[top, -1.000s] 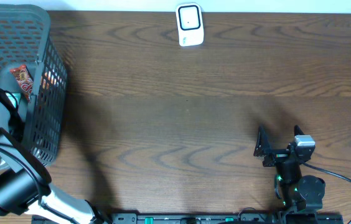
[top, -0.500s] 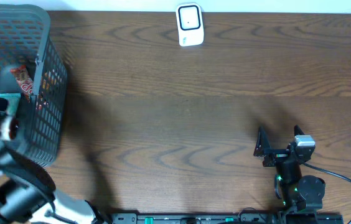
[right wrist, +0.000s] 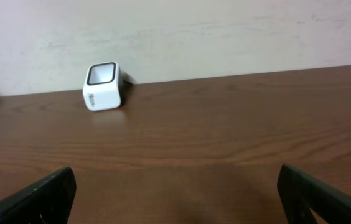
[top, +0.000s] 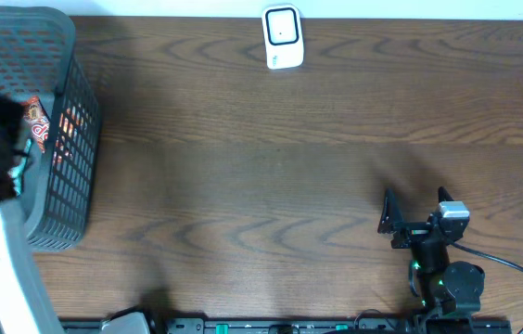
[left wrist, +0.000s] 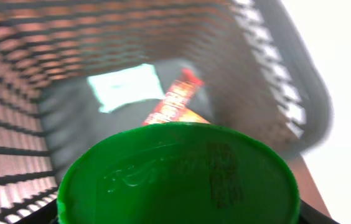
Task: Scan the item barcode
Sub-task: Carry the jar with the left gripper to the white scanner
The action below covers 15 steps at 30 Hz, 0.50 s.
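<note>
A green tub (left wrist: 178,177) is being gripped by the left tool (top: 0,139) above the basket (top: 69,158), presumably for presenting to the scanner (top: 281,37). The right tool (right wrist: 175,196) is being held open, empty.

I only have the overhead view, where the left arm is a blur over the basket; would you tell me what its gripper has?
Observer: The left wrist view shows the left gripper closed on a green round container.
Operator: Is a barcode showing on it?
Observer: A dark printed patch sits on its top, too blurred to read.
Operator: What else lies in the basket?
Observer: Beside the red snack packet, a pale packet lies on the basket floor.
</note>
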Each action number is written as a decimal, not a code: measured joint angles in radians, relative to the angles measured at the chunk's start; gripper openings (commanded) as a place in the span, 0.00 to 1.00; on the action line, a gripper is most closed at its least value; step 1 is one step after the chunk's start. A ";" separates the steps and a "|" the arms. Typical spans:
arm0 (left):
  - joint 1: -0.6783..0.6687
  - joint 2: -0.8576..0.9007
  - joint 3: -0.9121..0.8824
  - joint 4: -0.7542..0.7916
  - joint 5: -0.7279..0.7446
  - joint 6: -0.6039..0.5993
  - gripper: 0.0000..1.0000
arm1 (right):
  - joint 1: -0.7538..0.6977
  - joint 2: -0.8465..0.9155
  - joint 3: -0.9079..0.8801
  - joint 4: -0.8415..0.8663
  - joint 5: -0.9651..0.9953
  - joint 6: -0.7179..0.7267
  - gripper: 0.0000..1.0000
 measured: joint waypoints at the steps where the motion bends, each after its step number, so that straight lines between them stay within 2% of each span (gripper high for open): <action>1: -0.025 -0.003 0.000 0.007 -0.004 0.000 0.69 | 0.000 0.000 0.000 0.000 0.000 0.000 0.99; 8: -0.462 0.060 0.001 0.032 -0.197 -0.047 0.69 | 0.000 0.000 0.000 0.000 0.000 0.000 0.99; 15: -0.745 0.212 -0.016 0.029 -0.425 -0.229 0.69 | 0.000 0.000 0.000 0.000 0.000 0.000 0.99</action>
